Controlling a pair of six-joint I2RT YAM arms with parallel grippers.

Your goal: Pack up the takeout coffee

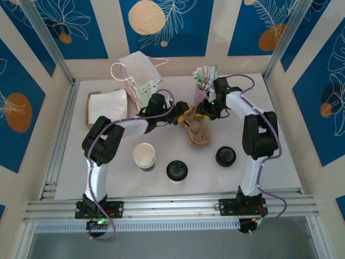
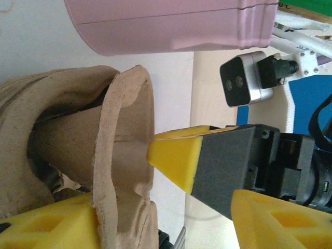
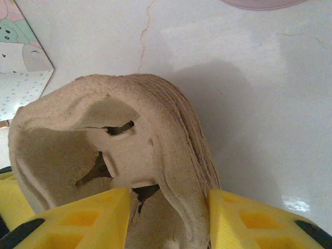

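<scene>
The takeout coffee (image 1: 177, 170) stands lidded on the near surface (image 1: 108, 181), well apart from both hands. Farther back sits the stack of pulp carriers (image 1: 197, 133); freeing one tray looks like the step in hand. The right hand (image 3: 168, 197) pinches the stack's rim. The left hand (image 2: 166, 218) straddles a rim edge, jaws apart, not clamped. It should catch only the top layer, then peel slowly while the right pins the rest.

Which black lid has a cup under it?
The middle lid, next to the stack of paper cups: its whitish cup peeks out below. The other lid lies flat on the table.
</scene>
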